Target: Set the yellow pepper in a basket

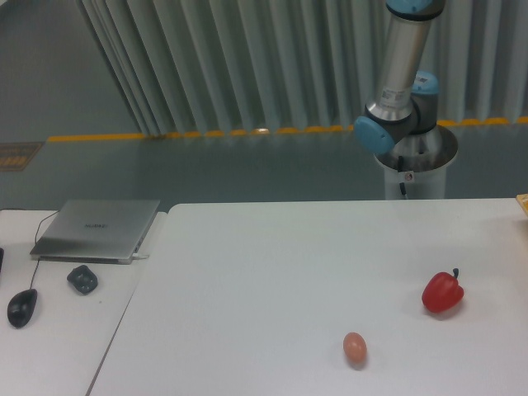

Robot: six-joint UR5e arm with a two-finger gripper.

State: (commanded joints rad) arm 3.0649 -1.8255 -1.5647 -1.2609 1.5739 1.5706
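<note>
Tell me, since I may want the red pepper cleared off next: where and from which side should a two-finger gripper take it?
Come from straight above and close across the broad body of the red pepper, below its shoulders. It rests on the table with its dark stem poking up to the right; the stem looks too thin to grip. The space around it is free.

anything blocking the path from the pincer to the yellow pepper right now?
Cannot say: neither the pincer nor a yellow pepper is in view. Only the arm shows. On the table lie a red pepper and an egg.
</note>
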